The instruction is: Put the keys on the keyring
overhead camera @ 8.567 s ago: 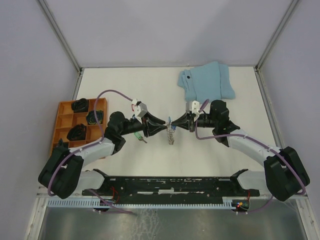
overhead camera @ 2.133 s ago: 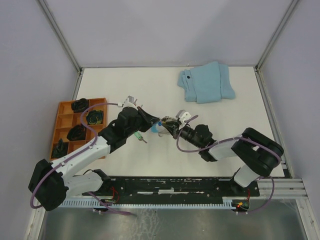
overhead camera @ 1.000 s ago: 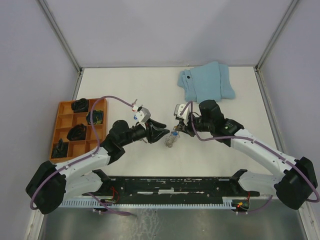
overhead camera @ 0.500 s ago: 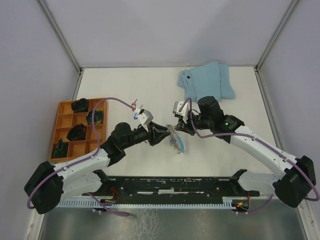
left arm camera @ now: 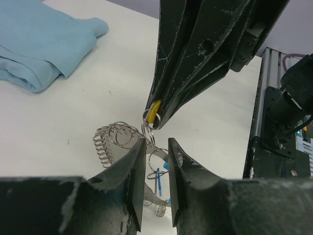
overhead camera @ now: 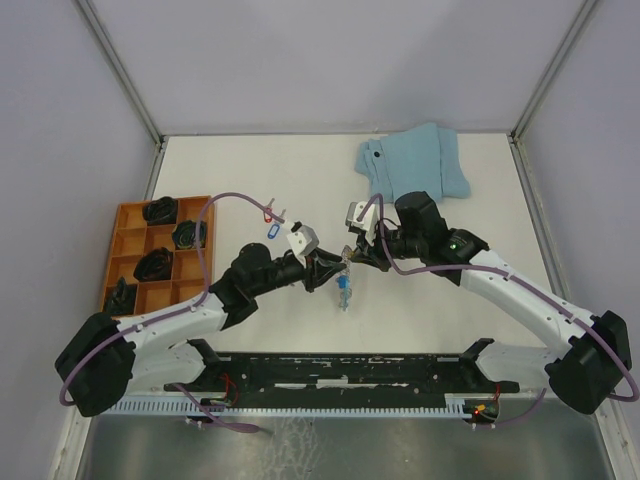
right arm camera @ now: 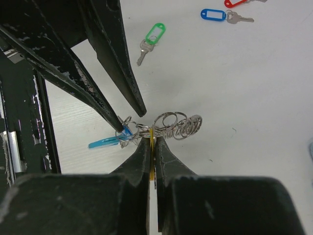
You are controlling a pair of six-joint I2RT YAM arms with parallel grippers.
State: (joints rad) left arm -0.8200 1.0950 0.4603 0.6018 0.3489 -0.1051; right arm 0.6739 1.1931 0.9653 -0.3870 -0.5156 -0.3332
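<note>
White bench [overhead camera: 260, 170], frame centre: right claw [right arm camera: 152, 139], clamped on the yellow-tagged key [left arm camera: 154, 108], hangs just above the keyring [left arm camera: 115, 134], whose wire the narrowly parted left claw [left arm camera: 156, 142] straddles.

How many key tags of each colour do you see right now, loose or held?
green tag: 1, loose on the table
blue tag: 2, one loose, one hanging from the keyring
red tag: 1, loose, at the frame edge
yellow tag: 1, pinched between the right fingers
Total: 5
</note>
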